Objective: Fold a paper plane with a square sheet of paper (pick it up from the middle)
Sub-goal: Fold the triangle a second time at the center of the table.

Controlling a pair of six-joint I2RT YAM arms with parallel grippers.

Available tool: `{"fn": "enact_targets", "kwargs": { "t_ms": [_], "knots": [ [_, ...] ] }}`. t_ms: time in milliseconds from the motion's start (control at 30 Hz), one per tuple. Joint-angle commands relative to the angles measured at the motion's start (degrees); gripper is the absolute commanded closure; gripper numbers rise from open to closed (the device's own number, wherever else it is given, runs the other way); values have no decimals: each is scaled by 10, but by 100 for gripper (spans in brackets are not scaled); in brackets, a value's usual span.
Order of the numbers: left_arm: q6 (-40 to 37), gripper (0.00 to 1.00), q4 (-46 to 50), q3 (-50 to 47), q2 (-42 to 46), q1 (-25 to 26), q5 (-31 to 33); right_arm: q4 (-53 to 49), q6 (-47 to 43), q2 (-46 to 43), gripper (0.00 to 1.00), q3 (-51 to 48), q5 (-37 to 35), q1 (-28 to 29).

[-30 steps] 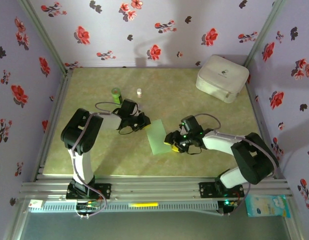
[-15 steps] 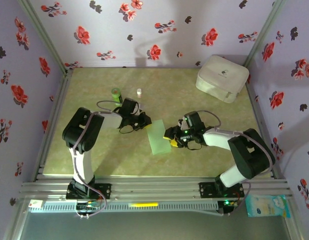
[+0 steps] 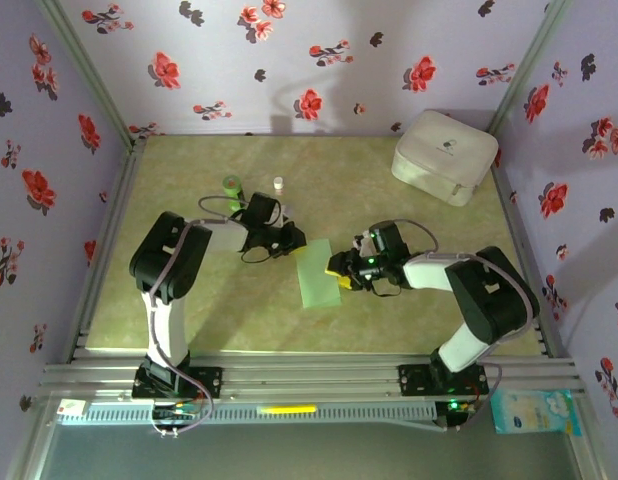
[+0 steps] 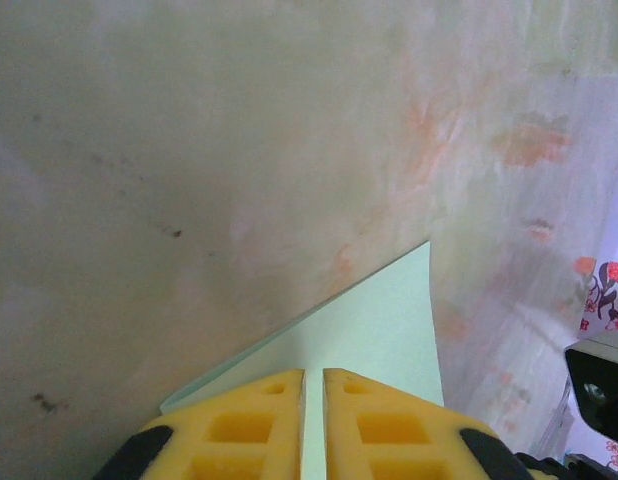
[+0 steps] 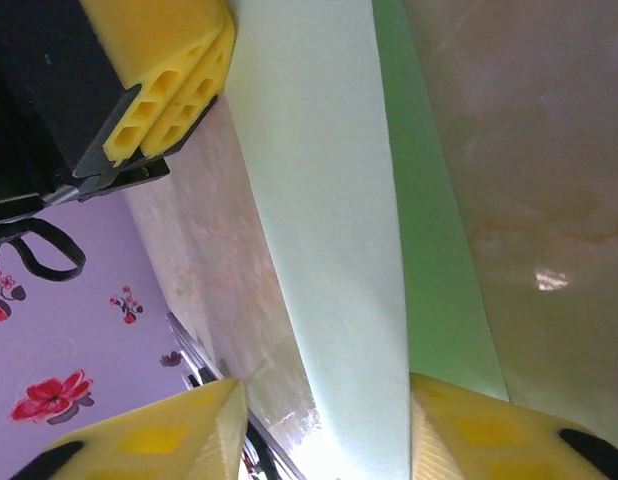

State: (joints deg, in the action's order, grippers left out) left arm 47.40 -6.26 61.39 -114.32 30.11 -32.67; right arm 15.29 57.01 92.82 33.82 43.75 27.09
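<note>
The green sheet (image 3: 317, 275), lying well apart from the white case (image 3: 444, 155), is held down by the left hand (image 4: 314, 375) while the half-open right hand (image 5: 324, 385) straddles its edge.

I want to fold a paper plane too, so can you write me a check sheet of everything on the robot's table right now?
Surface: marbled green-yellow table top, no spills seen.
Job's things: pale green paper sheet mid-table, folded over, two layers showing.
Clutter: small green bottle, tiny white thing, white case in the far right corner.
Grippers: left gripper nearly shut, resting on the paper's far corner; right gripper open, fingers on either side of the paper's edge.
Cables: loose cable loops at both wrists.
Surroundings: purple flowered walls; blue packet beyond the front rail.
</note>
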Motion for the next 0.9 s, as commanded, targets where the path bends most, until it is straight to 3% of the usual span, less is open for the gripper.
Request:
{"fn": "enact_targets", "kwargs": {
  "t_ms": [0, 167, 433, 667, 867],
  "knots": [
    [-26, 86, 22, 19, -13, 6, 0, 26, 6, 15, 66, -2, 9, -5],
    [-36, 84, 40, 30, 7, 8, 0, 50, 19, 25, 77, -6, 2, -6],
    [-53, 61, 63, 9, 101, 11, 41, 79, 42, 31, 91, -15, -14, -6],
    [-85, 57, 75, -31, 179, 27, 93, 98, 67, 25, 99, -19, -53, -6],
    [-122, 56, 39, -91, 241, 57, 164, 140, 126, 17, 99, -41, -111, -6]
  ]
}}
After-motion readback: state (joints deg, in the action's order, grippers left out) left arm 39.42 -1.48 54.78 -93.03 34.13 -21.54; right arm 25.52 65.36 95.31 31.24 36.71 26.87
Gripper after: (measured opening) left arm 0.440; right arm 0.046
